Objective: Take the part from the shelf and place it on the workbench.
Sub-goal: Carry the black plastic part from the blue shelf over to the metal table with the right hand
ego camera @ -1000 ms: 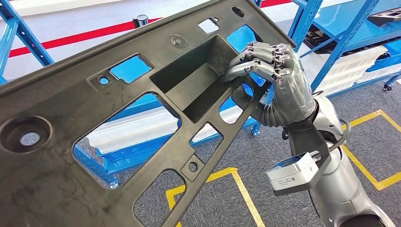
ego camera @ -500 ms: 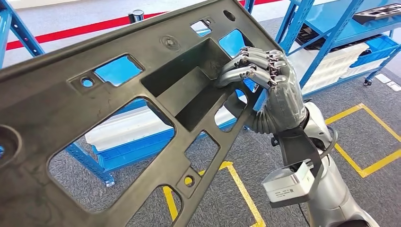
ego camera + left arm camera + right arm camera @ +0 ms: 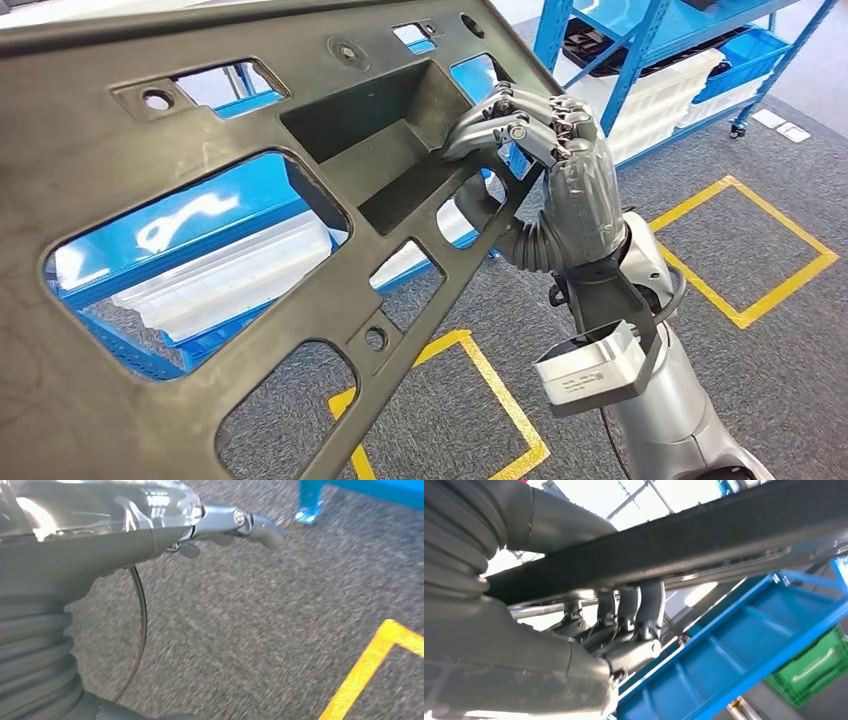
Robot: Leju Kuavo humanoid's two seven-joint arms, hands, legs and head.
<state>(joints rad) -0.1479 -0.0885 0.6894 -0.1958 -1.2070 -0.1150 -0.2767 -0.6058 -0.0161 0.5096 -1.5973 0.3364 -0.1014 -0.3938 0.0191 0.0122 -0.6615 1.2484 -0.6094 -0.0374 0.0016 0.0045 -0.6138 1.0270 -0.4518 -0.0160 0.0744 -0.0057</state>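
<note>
The part (image 3: 100,160) is a large black plastic panel with several cut-outs and a deep rectangular recess, held up tilted close in front of my head camera. My right hand (image 3: 560,170) grips its right edge, fingers curled over the rim into the recess. In the right wrist view those fingers (image 3: 639,605) hook around the panel's dark edge (image 3: 684,545). My left hand (image 3: 100,535) hangs above grey carpet in the left wrist view, one finger (image 3: 260,524) reaching forward; what it holds cannot be made out. In the head view the panel hides it.
Blue steel shelving (image 3: 610,60) stands behind the panel, with white trays (image 3: 660,100) on its low shelf and more showing through the cut-outs (image 3: 220,280). Yellow floor markings (image 3: 740,250) cross the grey carpet. A green crate (image 3: 814,670) sits near a blue shelf (image 3: 749,645).
The whole view has swung, so the shelving and floor lines shifted in the picture. The panel now sits higher and closer in frame. My right hand keeps the same grip.
</note>
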